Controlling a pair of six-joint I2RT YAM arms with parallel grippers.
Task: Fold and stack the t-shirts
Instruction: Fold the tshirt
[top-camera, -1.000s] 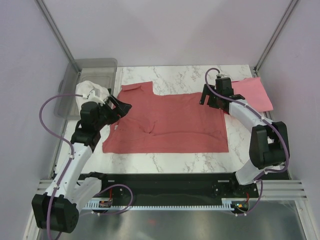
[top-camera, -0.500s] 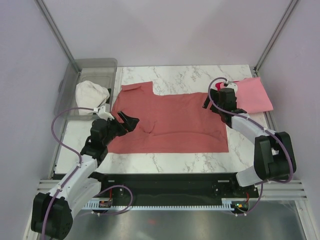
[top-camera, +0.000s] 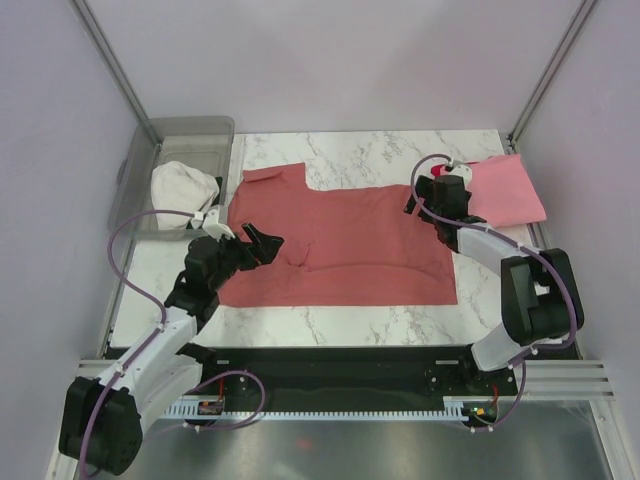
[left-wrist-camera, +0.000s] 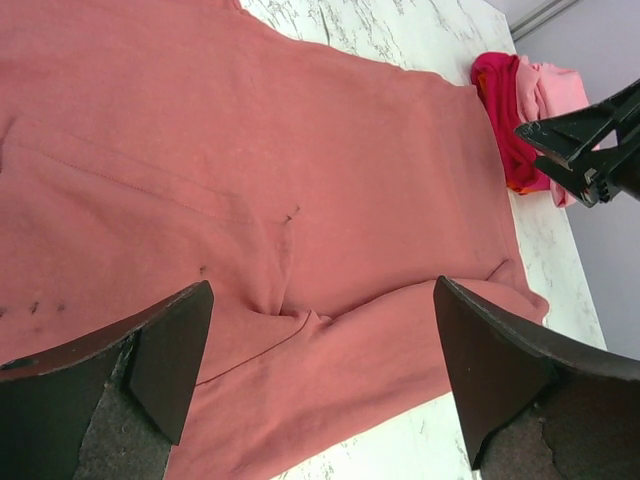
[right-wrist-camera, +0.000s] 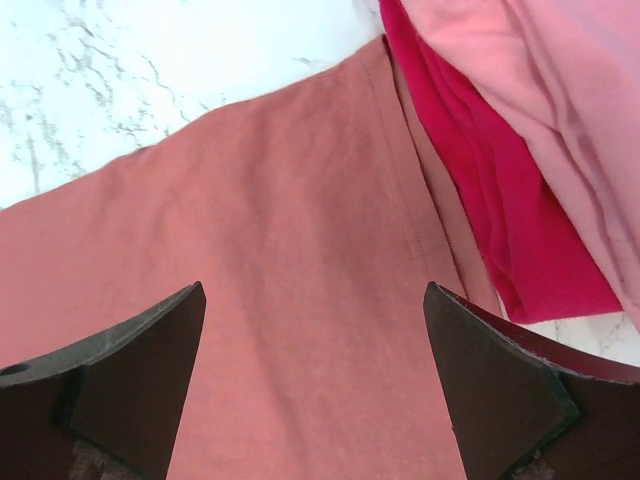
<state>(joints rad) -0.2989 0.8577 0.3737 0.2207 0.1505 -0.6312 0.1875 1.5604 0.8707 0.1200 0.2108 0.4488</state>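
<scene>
Status, w/ everything placed rel. to the dusty salmon-red cloth t-shirt (top-camera: 345, 240): it's spread mostly flat across the middle of the white marble counter (top-camera: 370, 150). One short sleeve sticks out at its far-left corner. Not fully smooth: a raised crease runs through its left-centre area, and in the left wrist view that ridge sits between the claw fingers.

Left claw (left-wrist-camera: 320, 290): wide open, over the shirt's left portion near the crease, fingers pointing across the cloth toward its right side. Nothing between the fingers. Can't tell if the tips touch the fabric.

Right claw (right-wrist-camera: 312, 290): wide open too, over the shirt's far-right corner, hem seam visible between the fingers. Nothing gripped. Contact w/ cloth: can't tell.

Light pink folded cloth t-shirt (top-camera: 505, 190): just beyond the salmon shirt's far-right corner, by the counter's right edge. It lies on top of the bright red cloth t-shirt (right-wrist-camera: 500, 200), of which only a strip shows along the pink one's left side. That red strip butts right against the salmon shirt's right hem; overlap or just touching, can't tell.

Clear plastic bin (top-camera: 190, 135): left of the salmon shirt's sleeve, at the counter's far-left side, w/ a bunched white cloth (top-camera: 183, 185) inside its near end.
</scene>
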